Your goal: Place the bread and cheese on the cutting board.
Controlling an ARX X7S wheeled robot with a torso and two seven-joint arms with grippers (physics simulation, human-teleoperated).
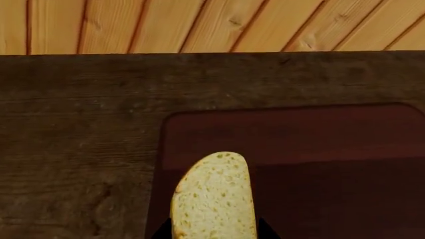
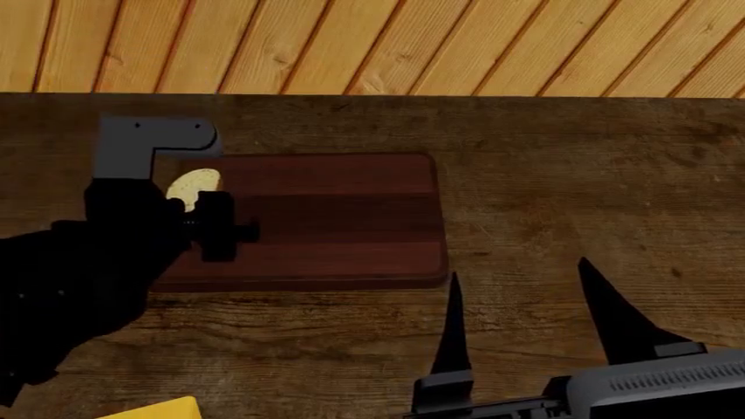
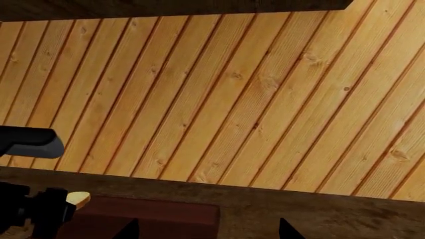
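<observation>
One slice of bread (image 2: 194,186), one wedge of cheese (image 2: 149,409), one cutting board (image 2: 338,218) on one counter (image 2: 559,192), and two grippers.

1. the head view looks forward and down over the counter (image 2: 559,175), taking in the whole cutting board (image 2: 338,218) and the plank wall (image 2: 372,44) behind.
2. the left wrist view sits close above the board's corner (image 1: 319,149), facing the same wall (image 1: 212,25), with the bread (image 1: 214,196) filling its near edge.
3. the right wrist view tilts higher, mostly wall (image 3: 232,99), catching only the board's far edge (image 3: 159,214); all three share board and wall.
</observation>
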